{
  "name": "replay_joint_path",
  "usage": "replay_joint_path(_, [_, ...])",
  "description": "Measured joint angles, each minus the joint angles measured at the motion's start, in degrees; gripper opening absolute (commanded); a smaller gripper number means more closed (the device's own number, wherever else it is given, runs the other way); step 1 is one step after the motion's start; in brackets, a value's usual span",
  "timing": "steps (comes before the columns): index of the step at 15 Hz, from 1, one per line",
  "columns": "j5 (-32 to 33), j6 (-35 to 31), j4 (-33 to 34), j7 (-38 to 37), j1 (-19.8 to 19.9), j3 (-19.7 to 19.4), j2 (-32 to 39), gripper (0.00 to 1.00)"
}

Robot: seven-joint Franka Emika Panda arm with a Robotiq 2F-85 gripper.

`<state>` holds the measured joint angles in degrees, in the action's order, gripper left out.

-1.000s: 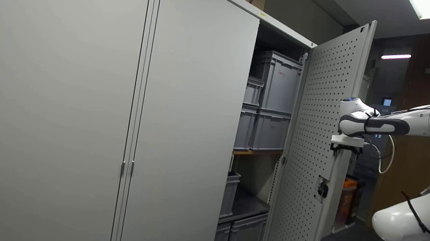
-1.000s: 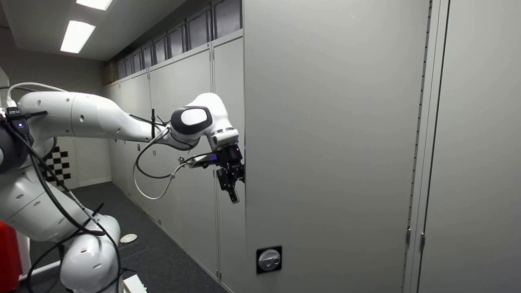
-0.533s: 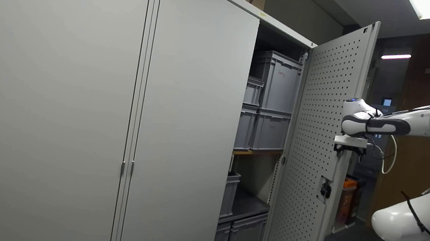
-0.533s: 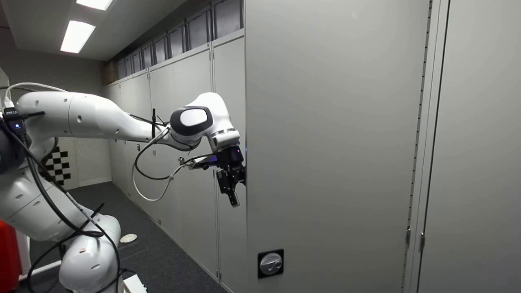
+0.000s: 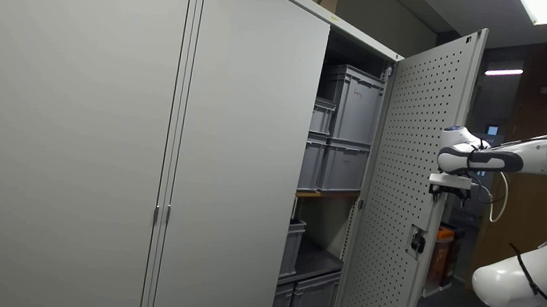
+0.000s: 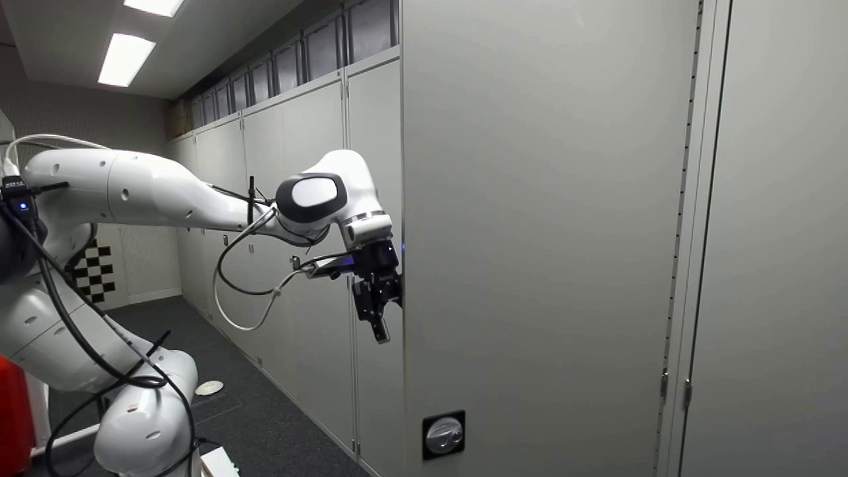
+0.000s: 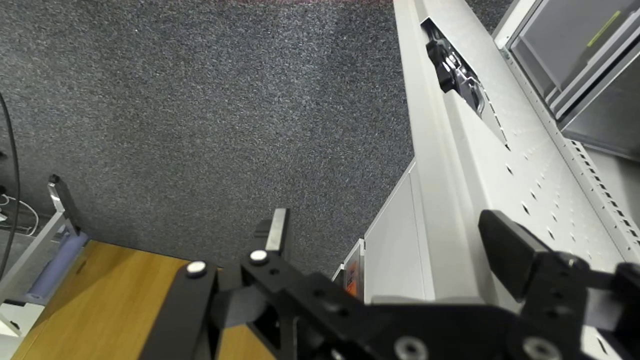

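Gripper [image 7: 392,237] spread wide, astride the edge of the open cabinet door [image 5: 407,178]: one finger's round the perforated inner side, apparently hooking it, the other hangs clear!

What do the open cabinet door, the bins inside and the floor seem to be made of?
The open door: probably sheet metal, painted matte light grey, given its punched holes and folded edge. Bins: likely smooth grey plastic, going by their moulded-looking rims. Floor: seems to be carpet, with a speckled, matte texture.
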<state>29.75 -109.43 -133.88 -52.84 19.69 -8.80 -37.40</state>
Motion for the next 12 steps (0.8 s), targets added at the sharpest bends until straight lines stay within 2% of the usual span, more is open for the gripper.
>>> replay_joint_path(12, [-0.1,0.0,0.1,0.0,0.7,-1.8,0.8,1.00])
